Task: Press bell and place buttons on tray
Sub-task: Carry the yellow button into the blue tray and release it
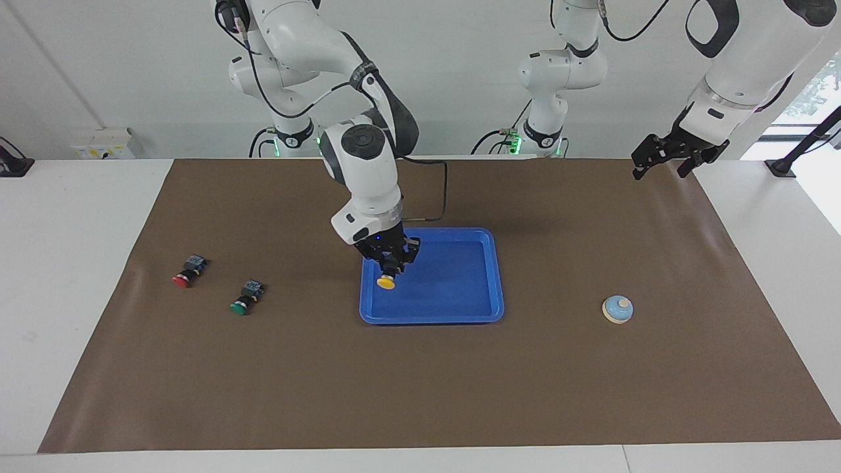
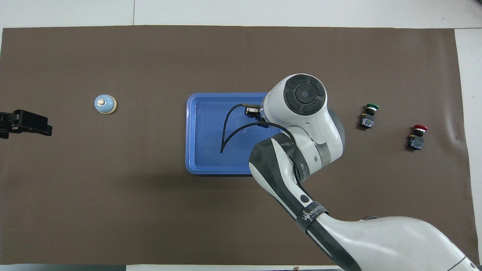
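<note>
Presently, taking the facing view from its one edge to the other, the red button (image 1: 183, 278) lies on its side on the brown mat (image 1: 263, 381) at the right arm's end of the table, cap pointing away from the robots. Beside it, toward the tray and slightly farther from the robots, lies the green button (image 1: 242, 303), likewise on its side and apart from the red one. Next comes the right gripper (image 1: 390, 263), reaching in from the right arm's base and hanging over the tray (image 1: 473, 309), above the edge nearest the two loose buttons. Its fingers are clamped on the boxy body of the yellow button (image 1: 386, 281), which is held in the air with its cap pointing down and away from the robots; it is not resting on the tray floor. From overhead the right arm's wrist covers the gripper and the yellow button, so the grip is read from the facing view alone. The tray itself sits flat near the middle of the mat and holds no button. Toward the left arm's end of the table the bell (image 1: 617, 309) stands upright on the mat, well apart from the tray and untouched. Last, the left gripper (image 1: 663, 161) waits raised over the middle of the mat's end edge on the left arm's side, well apart from the bell, its jaws spread wide and holding nothing.
</note>
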Controlling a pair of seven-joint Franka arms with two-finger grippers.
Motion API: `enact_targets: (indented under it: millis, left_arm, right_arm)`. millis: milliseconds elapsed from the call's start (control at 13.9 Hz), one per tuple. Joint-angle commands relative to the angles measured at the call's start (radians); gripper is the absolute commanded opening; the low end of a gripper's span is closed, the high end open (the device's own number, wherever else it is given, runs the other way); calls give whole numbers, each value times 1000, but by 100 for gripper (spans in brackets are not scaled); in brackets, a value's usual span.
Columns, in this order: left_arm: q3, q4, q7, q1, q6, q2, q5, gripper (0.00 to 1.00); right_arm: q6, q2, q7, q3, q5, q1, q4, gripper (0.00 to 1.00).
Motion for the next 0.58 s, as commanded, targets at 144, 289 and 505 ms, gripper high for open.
enact_targets:
  millis: [144, 289, 505]
  left_arm:
    - [-4, 9, 0, 7, -11, -2, 10, 100]
    - [-4, 10, 0, 7, -11, -2, 10, 100]
    - [-4, 9, 0, 7, -11, -2, 10, 100]
  right_arm:
    - [121, 29, 24, -3, 7, 11, -87, 0]
    - [138, 43, 27, -3, 7, 6, -104, 0]
    - [198, 46, 32, -3, 7, 6, -149, 0]
